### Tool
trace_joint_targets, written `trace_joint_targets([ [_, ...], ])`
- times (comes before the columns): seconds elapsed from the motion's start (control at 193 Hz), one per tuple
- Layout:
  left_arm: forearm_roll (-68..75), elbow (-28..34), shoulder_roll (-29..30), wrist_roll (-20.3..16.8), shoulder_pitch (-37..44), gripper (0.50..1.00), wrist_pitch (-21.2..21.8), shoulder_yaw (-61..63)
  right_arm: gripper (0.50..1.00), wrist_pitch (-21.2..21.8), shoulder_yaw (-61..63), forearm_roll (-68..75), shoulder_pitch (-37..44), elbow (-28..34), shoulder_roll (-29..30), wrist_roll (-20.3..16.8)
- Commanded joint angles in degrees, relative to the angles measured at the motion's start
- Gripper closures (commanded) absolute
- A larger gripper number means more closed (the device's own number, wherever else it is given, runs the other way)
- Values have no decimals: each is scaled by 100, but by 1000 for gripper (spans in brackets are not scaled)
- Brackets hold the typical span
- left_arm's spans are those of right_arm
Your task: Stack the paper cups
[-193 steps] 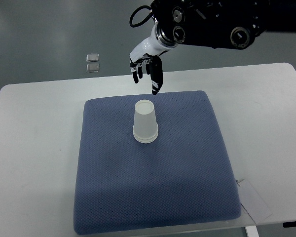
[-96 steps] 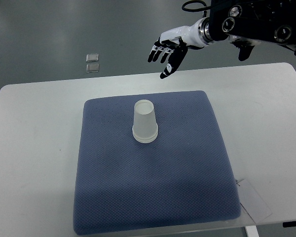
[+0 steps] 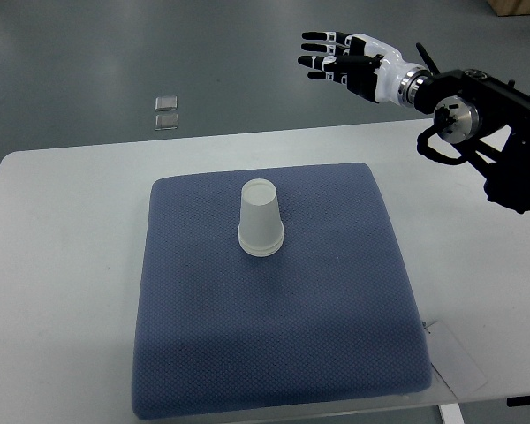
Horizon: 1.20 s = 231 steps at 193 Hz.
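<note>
Cup stack (image 3: 261, 218) sits inverted near centre of the blue mat (image 3: 336, 353), looks done. My right hand (image 3: 344, 60) is up past the far edge, fingers spread, holding nothing, well clear. Best move: I'd retract without crossing above the stack. White surface (image 3: 62, 265) under mat; grey floor beyond, two small clear tiles (image 3: 166, 112) on it.

No readable text, labels, brands or numbers anywhere; the white tag (image 3: 457, 357) at the bench (image 3: 62, 265) edge looks blank.
</note>
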Motion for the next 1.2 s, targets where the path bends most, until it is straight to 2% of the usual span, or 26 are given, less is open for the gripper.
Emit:
trace_joint_targets([
  [0.0,0,0,0,-2,1,500,0,-9,671,21,528,359,-344,-172,160,99],
  [0.171,0,0,0,-2,1,500,0,0,671,30,1073,798,-792,-181,231,573],
  [0.342,0,0,0,-2,1,500,0,-9,670,39,1346,1299,-1241,-207,477,784],
  [0.602,0,0,0,-2,-7,500,0,0,666,56,2023,1458,-1716,-260,696,872],
  [0.835,0,0,0,-2,-7,500,0,0,660,249,2049,1458,-1716,-374,714,908],
  [1.193,0,0,0,-2,1,500,0,0,630,267,2032,1449,-1716,-409,705,908],
])
